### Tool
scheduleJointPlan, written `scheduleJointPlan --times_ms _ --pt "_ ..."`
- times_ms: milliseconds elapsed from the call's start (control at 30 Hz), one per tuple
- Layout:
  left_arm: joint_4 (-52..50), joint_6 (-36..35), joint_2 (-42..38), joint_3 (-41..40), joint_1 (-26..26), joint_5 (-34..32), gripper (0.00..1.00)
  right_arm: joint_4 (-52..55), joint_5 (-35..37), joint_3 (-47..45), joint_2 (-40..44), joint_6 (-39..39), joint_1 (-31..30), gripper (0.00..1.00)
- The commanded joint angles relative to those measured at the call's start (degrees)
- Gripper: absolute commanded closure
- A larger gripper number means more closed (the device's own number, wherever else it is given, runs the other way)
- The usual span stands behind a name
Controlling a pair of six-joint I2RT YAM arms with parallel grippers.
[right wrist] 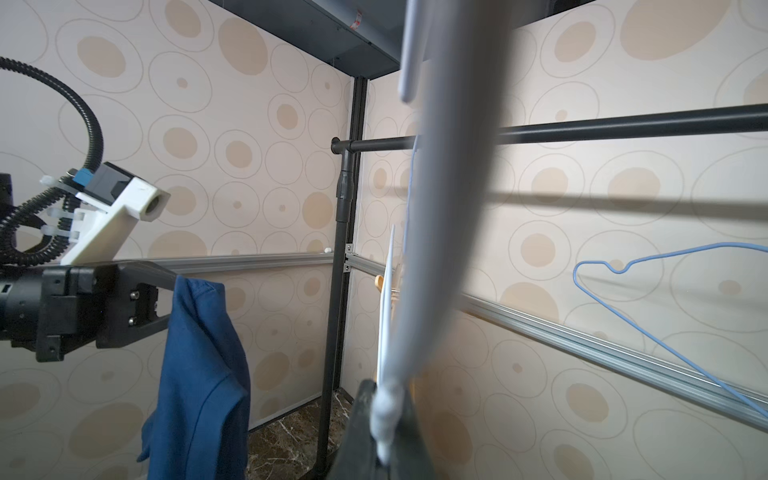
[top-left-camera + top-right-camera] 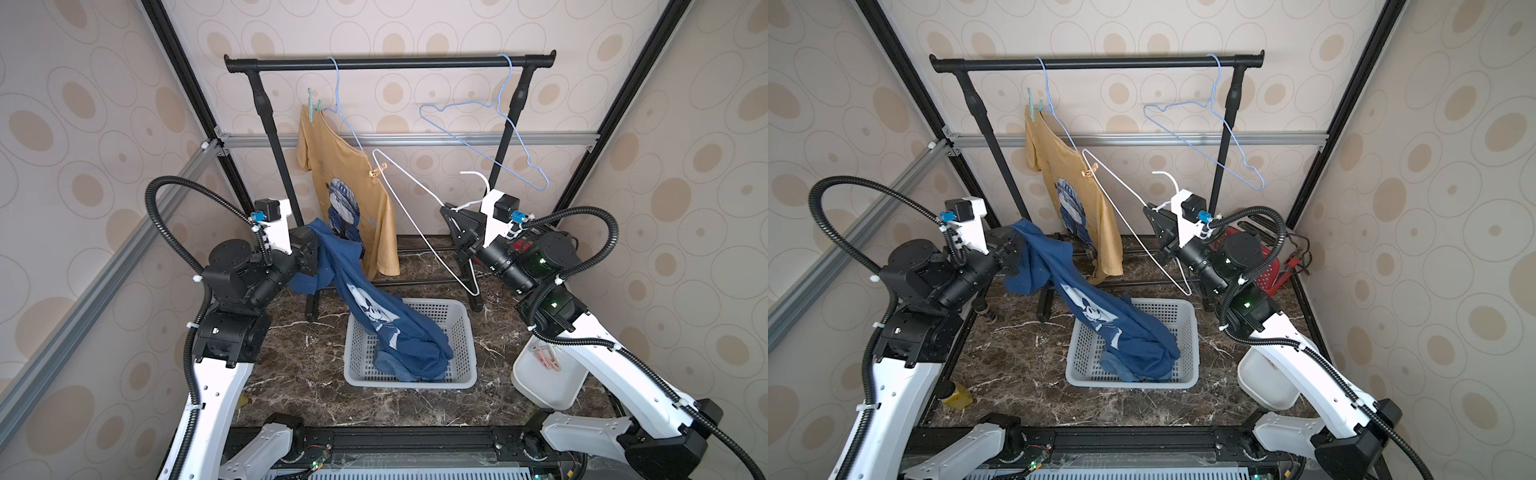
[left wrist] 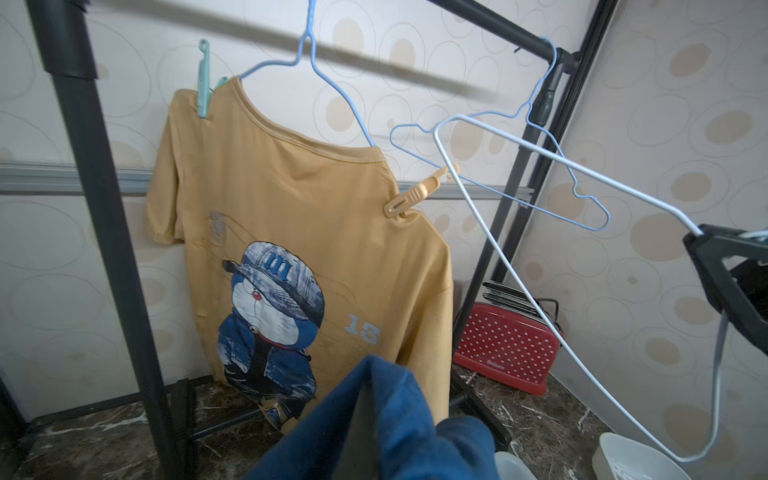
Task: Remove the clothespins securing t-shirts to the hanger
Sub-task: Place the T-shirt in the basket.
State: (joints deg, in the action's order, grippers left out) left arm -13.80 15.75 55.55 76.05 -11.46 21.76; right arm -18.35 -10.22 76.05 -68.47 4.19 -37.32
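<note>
Navy t-shirt (image 1: 199, 374) covers the left gripper (image 1: 169, 297) tips.

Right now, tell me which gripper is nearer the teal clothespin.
Left. The left gripper, shut on the blue shirt, sits below the teal clothespin. The right gripper, holding the white hanger, is across the rack near its far post.

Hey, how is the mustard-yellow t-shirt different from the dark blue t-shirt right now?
The mustard-yellow t-shirt hangs below the black rail, pinned by a teal plastic clothespin and a tan plastic clothespin; the dark blue t-shirt is clamped in the left gripper, trailing into the white perforated basket. The yellow one's print is a blue cartoon cat; the blue one's is a white cartoon mouse. Both carry cartoon prints.
</note>
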Motion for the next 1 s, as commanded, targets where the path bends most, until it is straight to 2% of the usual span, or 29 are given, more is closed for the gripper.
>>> scheduleJointPlan --times_ms 0,267,367,467,567,800,967 --pt "1.8 0.2 0.7 -1.6 -6.5 1.7 1.00 -1.5 1.0 -0.4 0.3 1.0 0.2 1.00" --pt "5.5 -2.5 8.7 -4.3 -30.0 -7.6 1.00 -0.5 3.2 -0.7 1.6 2.8 1.1 1.00" --pt "6.5 -1.6 12.8 -4.3 -34.8 -8.5 1.00 0.2 4.1 -0.9 2.5 3.4 1.9 1.00" --pt "8.7 0.4 15.4 -6.0 -37.0 -7.5 1.00 0.6 4.5 -1.6 3.7 3.6 3.0 1.00" --pt "5.9 1.1 16.0 -7.4 -37.6 -8.5 1.00 0.9 4.4 -2.3 4.5 3.0 3.8 1.00" --pt "-15.2 -2.6 11.5 -11.2 -37.6 -25.4 1.00 -0.1 3.4 -3.5 4.0 1.7 4.6 1.00" --pt "-25.5 1.0 10.4 -14.5 -37.6 -33.5 1.00 -0.8 2.5 -3.5 2.8 1.0 4.6 1.00"
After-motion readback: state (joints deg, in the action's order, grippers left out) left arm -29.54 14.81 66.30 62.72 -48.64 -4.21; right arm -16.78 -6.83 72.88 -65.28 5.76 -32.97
